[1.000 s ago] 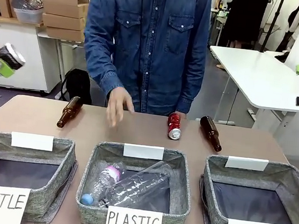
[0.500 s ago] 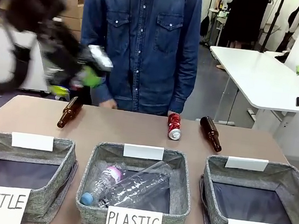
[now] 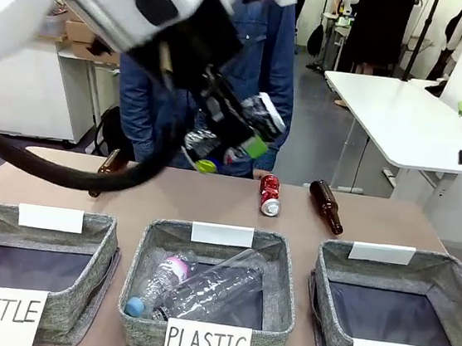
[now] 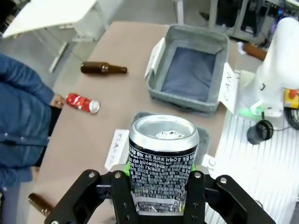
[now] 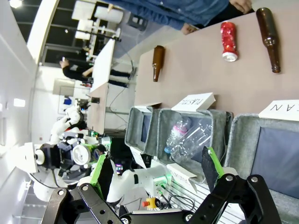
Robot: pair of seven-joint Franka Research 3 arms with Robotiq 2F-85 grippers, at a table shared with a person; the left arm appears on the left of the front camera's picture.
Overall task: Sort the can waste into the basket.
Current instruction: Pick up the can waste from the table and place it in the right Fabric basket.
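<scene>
The left gripper [image 4: 159, 186] is clamping the dark can [image 4: 162, 163] between its two fingers, which are pressing on opposite sides of the printed body, while the silver top is sticking out past the fingertips. Directly beyond that held can, the basket signed "PLASTIC" [image 3: 287, 300] is sitting underneath with clear bottles [image 3: 201, 291] inside. Farther out from the fingertips, toward the upper right in the left wrist view, the basket signed "CAN" [image 4: 198, 33] is lying open with nothing showing on its dark bottom. The red can [image 4: 82, 102] is lying on its side on the table, off to the left of the fingers and apart from both baskets, near the person's hand [image 4: 58, 100]. A brown bottle [image 4: 103, 68] is lying farther along, between the red can and the "CAN" basket. The right gripper [image 5: 158, 172] is hanging released, its green-padded fingers spread wide with nothing between them, well away from the cans on the tabletop ahead of it.
</scene>
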